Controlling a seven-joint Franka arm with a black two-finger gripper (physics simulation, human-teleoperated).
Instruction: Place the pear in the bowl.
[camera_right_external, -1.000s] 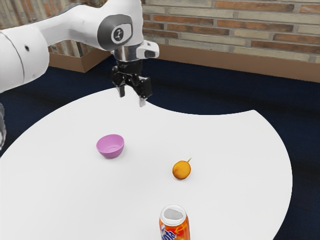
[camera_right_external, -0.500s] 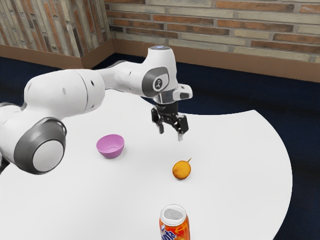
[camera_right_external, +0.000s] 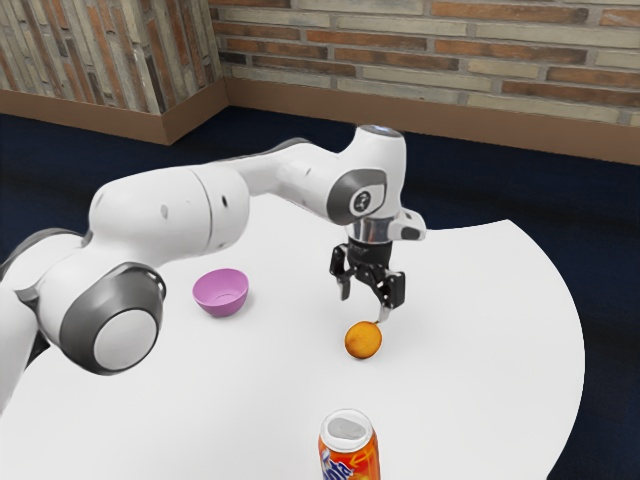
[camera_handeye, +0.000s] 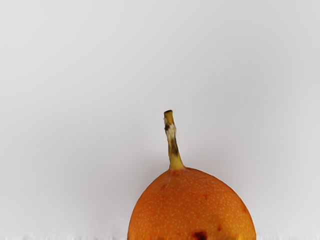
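Exterior view, left to right. My arm (camera_right_external: 168, 208) comes in from the left, white with grey joint covers, reaching over the white desk (camera_right_external: 480, 345). Next, pink bowl (camera_right_external: 221, 293): upright on the desk, nothing visible inside it. Then the orange soda can (camera_right_external: 348, 459), upright, nearest the camera, its lower part cut off by the view's edge. Pear (camera_right_external: 363, 341) is on the desk, between bowl and the desk's right-hand edge, well apart from the bowl. Tool (camera_right_external: 365, 304): fingers apart, pointing down, just above the pear, not clamped on it. One fingertip (camera_right_external: 385, 313) overlaps the stem area; can't tell if they touch. Wrist view: pear's orange, speckled skin close up, dark blemish on it, stem pointing away from the fruit, slightly bent.
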